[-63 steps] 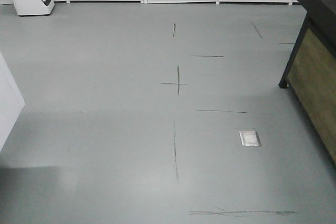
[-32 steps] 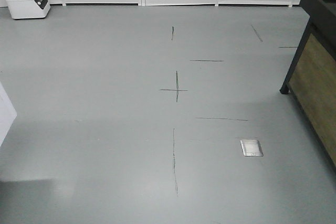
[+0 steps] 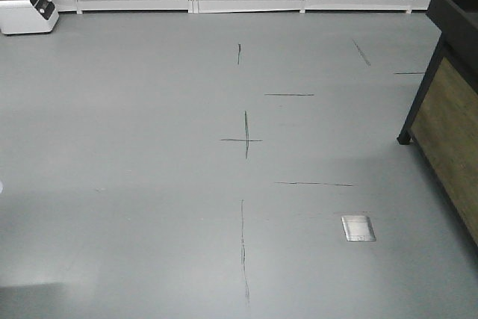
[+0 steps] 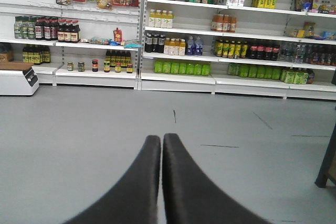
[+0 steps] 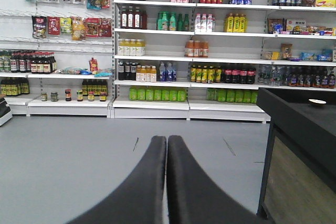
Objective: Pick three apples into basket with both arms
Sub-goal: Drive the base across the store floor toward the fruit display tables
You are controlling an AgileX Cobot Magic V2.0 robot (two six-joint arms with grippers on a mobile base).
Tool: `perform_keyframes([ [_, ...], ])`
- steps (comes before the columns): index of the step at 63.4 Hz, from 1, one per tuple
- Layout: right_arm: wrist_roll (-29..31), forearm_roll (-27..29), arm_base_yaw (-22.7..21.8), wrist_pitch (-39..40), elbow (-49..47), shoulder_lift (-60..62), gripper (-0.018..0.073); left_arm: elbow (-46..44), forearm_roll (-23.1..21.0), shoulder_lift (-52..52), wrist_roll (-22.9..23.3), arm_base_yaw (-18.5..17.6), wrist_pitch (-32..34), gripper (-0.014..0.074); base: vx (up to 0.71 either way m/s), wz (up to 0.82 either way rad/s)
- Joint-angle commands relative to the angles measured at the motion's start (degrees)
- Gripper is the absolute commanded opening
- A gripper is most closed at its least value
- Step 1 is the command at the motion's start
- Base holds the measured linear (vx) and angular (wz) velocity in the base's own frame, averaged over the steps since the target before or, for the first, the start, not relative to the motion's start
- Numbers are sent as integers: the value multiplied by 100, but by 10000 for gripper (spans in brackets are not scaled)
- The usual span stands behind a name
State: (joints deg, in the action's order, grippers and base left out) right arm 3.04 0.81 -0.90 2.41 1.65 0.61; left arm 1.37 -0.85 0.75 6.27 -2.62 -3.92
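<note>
Plainly empty and tightly closed: left claw, right claw, both above grey floor, opposite shelves.

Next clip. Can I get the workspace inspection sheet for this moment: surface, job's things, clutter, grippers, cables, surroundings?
Surface: grey floor with thin dark scuff lines, a cross mark and a metal plate set into it.
Job's things: nothing seen.
Clutter: nothing seen.
Grippers: left gripper shut and empty, aimed at the shelving; right gripper shut and empty.
Cables: nothing seen.
Surroundings: stocked shop shelves of bottles and packets along the far wall, a white machine at far left, and a dark counter with a wood side panel at right.
</note>
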Motion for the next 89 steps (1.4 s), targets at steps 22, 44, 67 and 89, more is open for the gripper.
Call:
perform_keyframes([
  [22, 3, -36, -26, 386, 84, 58, -7, 131, -19, 84, 37, -10, 392, -6, 19, -3],
  [44, 3, -36, -26, 386, 84, 58, -7, 131, -19, 84, 37, -10, 392, -6, 17, 1],
  [67, 3, -36, -26, 386, 84, 58, -7, 131, -19, 84, 37, -10, 392, -6, 15, -2],
  [89, 3, -36, -26, 386, 84, 58, -7, 131, -19, 84, 37, -10, 392, -6, 12, -14],
])
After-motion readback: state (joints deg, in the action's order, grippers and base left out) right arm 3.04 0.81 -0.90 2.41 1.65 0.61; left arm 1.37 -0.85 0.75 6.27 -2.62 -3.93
